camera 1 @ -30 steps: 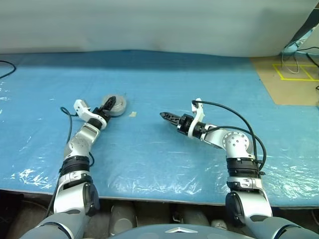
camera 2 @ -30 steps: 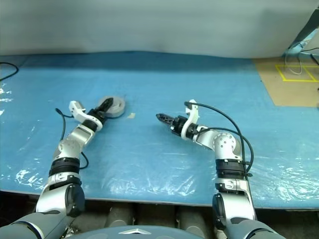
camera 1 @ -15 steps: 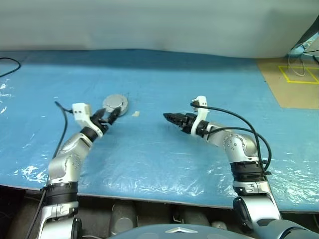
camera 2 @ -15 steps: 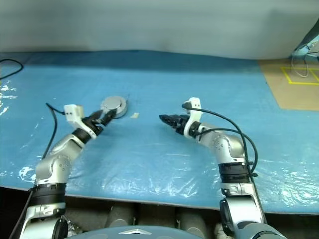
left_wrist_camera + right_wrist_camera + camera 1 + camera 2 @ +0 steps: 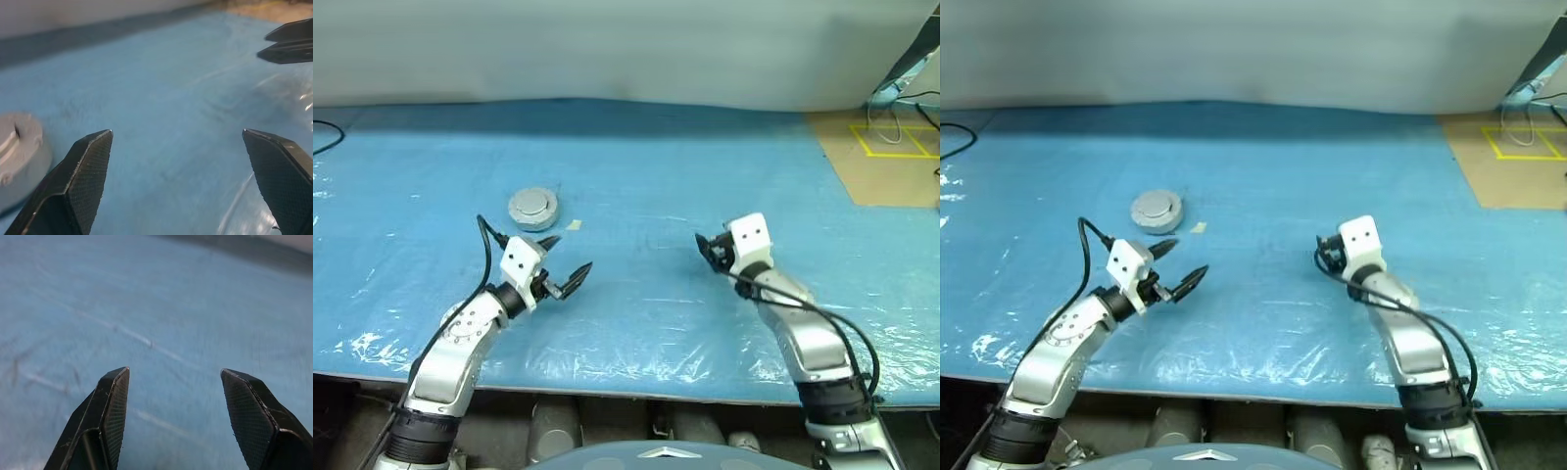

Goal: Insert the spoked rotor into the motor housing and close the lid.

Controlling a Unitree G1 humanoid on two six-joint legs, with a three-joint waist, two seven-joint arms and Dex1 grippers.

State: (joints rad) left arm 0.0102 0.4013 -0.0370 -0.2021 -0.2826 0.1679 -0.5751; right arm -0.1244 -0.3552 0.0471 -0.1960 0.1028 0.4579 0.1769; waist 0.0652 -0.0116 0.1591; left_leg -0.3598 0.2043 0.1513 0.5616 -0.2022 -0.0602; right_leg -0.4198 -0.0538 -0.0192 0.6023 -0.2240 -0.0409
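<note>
Grey lid [image 5: 533,208] on housing, no readable writing | left fingers [image 5: 562,279] released | right fingers [image 5: 182,416] released, empty

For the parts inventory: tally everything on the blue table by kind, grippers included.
Closed grey motor assembly, lid on top: 1
Small beige scrap: 1
Open black-fingered grippers, left gripper and right gripper: 2
Total: 4

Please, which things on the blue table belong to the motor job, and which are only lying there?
For the job:
- grey round lid, closed on the housing
- left pincer, open
- right pincer, open

Just lying about:
- small beige scrap beside the lid
- black cable at the table edge
</note>
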